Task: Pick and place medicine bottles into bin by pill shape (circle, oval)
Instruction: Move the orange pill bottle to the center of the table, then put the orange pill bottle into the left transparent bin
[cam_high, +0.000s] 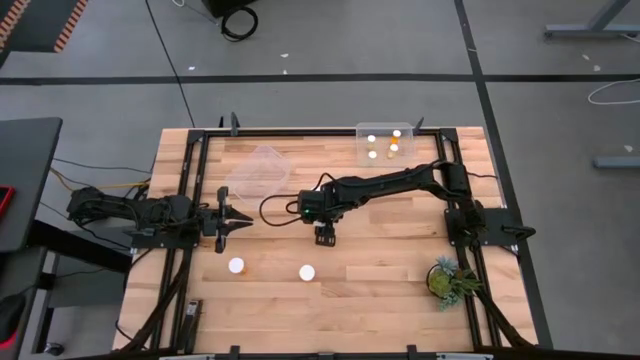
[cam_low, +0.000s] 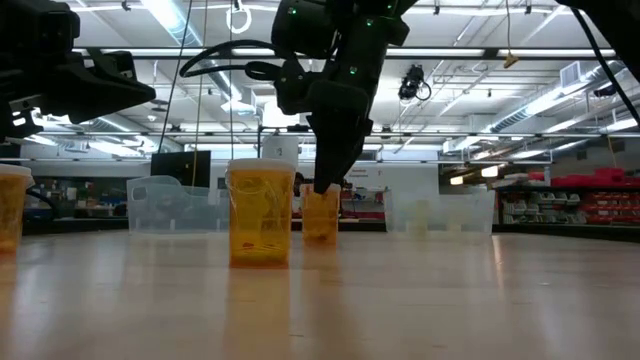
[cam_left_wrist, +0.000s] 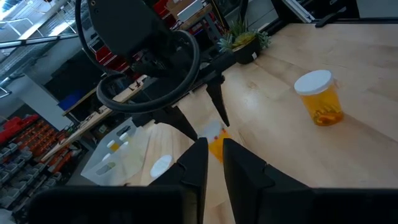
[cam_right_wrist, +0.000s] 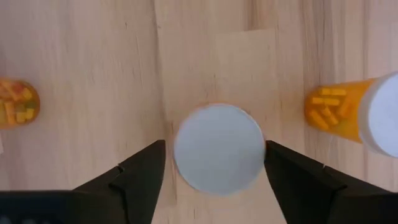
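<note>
Directly below your right gripper (cam_right_wrist: 214, 171), a white-capped medicine bottle (cam_right_wrist: 218, 147) stands mid-table between its spread, unclenched fingers. Your left gripper (cam_high: 236, 222) waits, fingers slightly apart, at the table's left side, empty.

Bright, even light falls from ceiling strip lamps (cam_low: 190, 35) seen in the low view, leaving only faint soft shadows on the pale tabletop (cam_high: 380, 290), while the dark arms show as near silhouettes against it and the nearest bottle (cam_low: 261, 214) looks slightly soft.
</note>
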